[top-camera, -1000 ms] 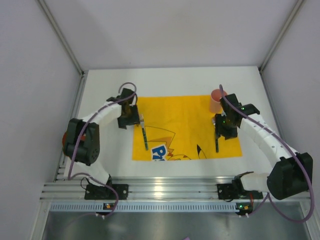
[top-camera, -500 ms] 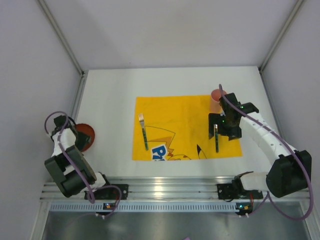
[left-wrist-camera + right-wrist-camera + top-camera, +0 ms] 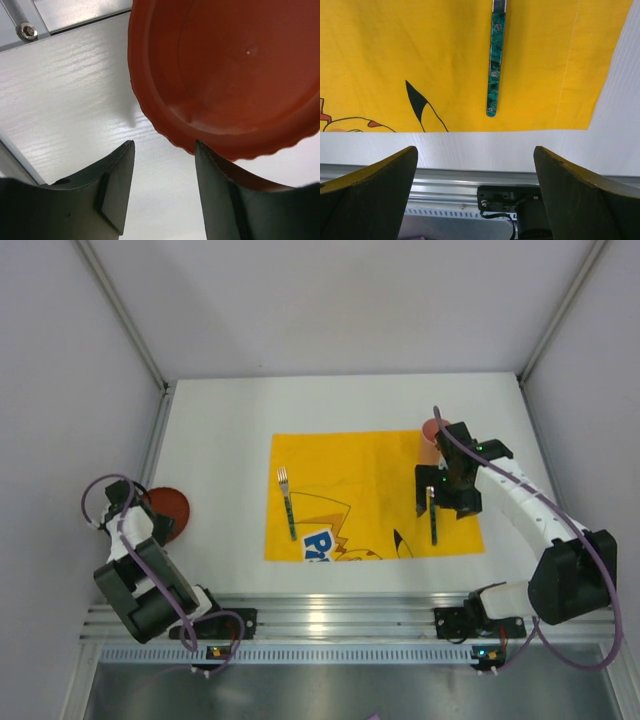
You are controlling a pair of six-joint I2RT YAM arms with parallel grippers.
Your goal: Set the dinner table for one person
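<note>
On the white dinner table (image 3: 220, 420) lies a yellow cloth (image 3: 360, 470). A fork (image 3: 287, 502) rests on the cloth's left side. A green-handled piece of cutlery (image 3: 433, 525) (image 3: 495, 65) rests on its right side, its head hidden under my right gripper (image 3: 443, 498) (image 3: 475, 150). That gripper hovers above it, open wide and empty. A red plate (image 3: 172, 504) (image 3: 235, 75) sits at the table's left edge. My left gripper (image 3: 164, 145) is low beside its near rim, open, with bare table between the fingers. The right finger (image 3: 220, 195) is just at the rim.
A pink cup (image 3: 431, 429) stands at the cloth's back right corner, partly hidden by the right arm. The ribbed aluminium rail (image 3: 330, 615) (image 3: 445, 180) runs along the near edge. Grey walls close in the table on three sides.
The left arm swung from the fork over to the red plate, and its jaws narrowed a little. The right gripper opened wide, leaving the green-handled cutlery on the cloth.
</note>
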